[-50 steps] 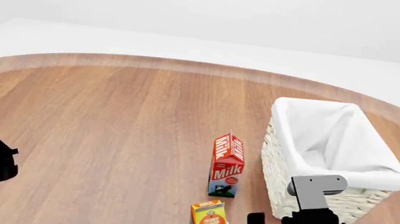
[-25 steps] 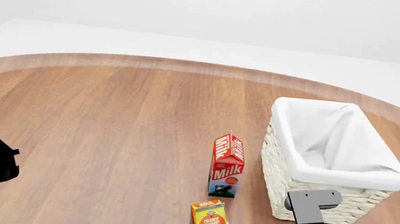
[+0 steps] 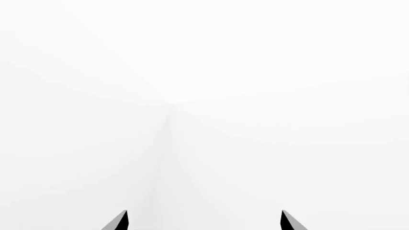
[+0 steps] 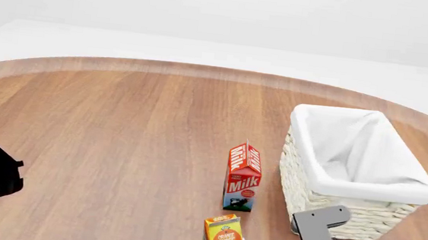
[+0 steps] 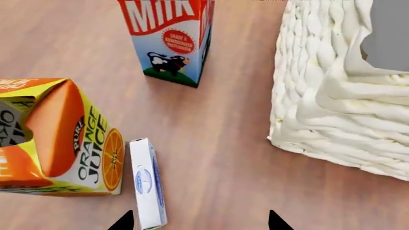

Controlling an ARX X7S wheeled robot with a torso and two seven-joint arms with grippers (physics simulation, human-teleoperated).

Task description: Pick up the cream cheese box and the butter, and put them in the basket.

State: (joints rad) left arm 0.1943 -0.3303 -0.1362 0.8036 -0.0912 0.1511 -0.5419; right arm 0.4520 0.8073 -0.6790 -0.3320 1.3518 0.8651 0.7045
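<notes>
The right gripper [image 5: 198,221] has its fingers spread apart, holding nothing. The small white cream cheese box [image 5: 147,189] with blue marks stands on its thin edge by one fingertip, just beside the orange juice carton [image 5: 61,139] on the table [image 4: 117,128]. The white woven basket [image 4: 356,171] at 3 o'clock of the milk carton [image 4: 243,177] shows only its cloth inside. The left gripper [image 3: 203,221] fingers are spread too.

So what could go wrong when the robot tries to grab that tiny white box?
The cream cheese box stands on its thin edge, right beside the orange juice carton. One of the right end effector fingertips sits almost in line with the box, so it might land on top of it or tip it over. Squeezing in could also bump the juice carton. The basket is close on the other side, so lifting carelessly might catch its woven wall.
</notes>
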